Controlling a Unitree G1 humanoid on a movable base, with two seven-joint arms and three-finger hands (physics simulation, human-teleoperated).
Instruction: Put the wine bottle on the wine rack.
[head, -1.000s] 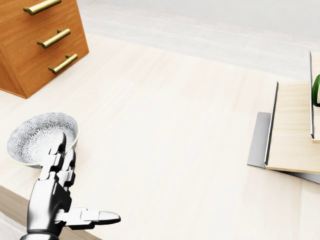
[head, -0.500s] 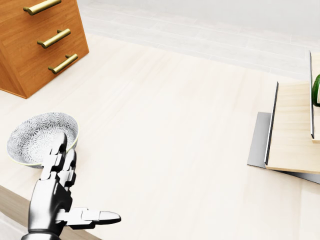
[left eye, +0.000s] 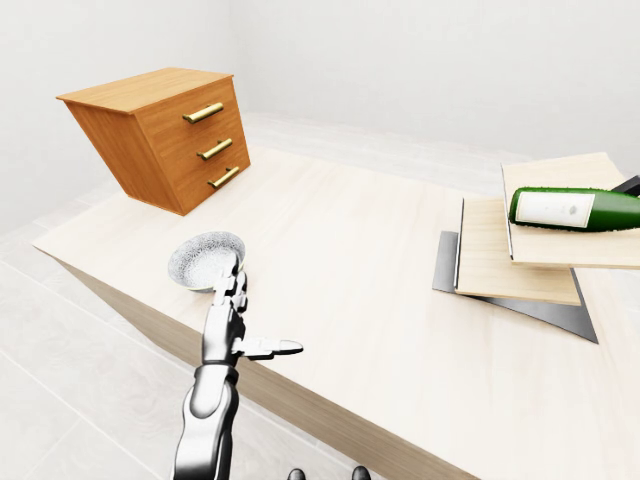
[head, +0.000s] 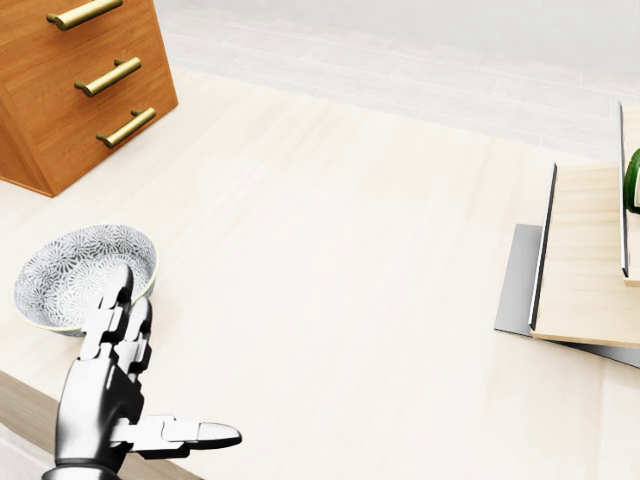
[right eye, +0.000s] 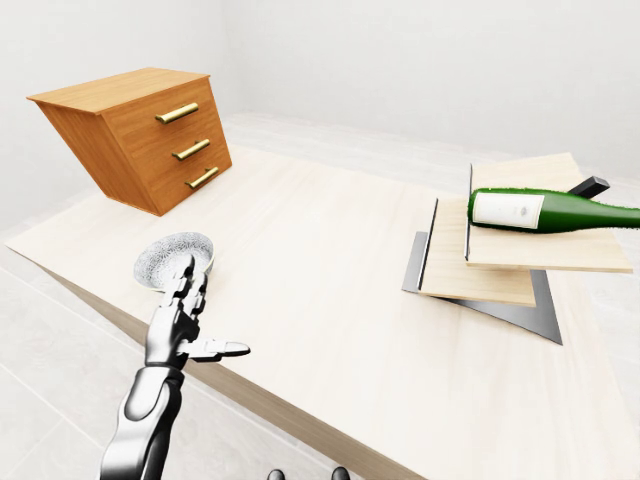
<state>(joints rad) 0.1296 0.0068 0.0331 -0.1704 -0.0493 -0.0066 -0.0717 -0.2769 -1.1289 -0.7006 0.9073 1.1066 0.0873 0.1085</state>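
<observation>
The green wine bottle (right eye: 550, 210) with a white label lies on its side on the upper wooden shelf of the wine rack (right eye: 480, 272), at the right of the table. In the head view only a green sliver of the bottle (head: 632, 180) shows at the right edge, above the rack (head: 585, 260). My left hand (left eye: 262, 318) is open and empty, fingers straight and thumb out to the right, over the table's near edge at the lower left, far from the bottle. My right hand is not in view.
A patterned grey bowl (left eye: 205, 258) sits just beyond my left fingertips. A wooden chest of three drawers (left eye: 170, 140) with brass handles stands at the table's upper left. The light wooden table (left eye: 350, 250) lies between the bowl and the rack.
</observation>
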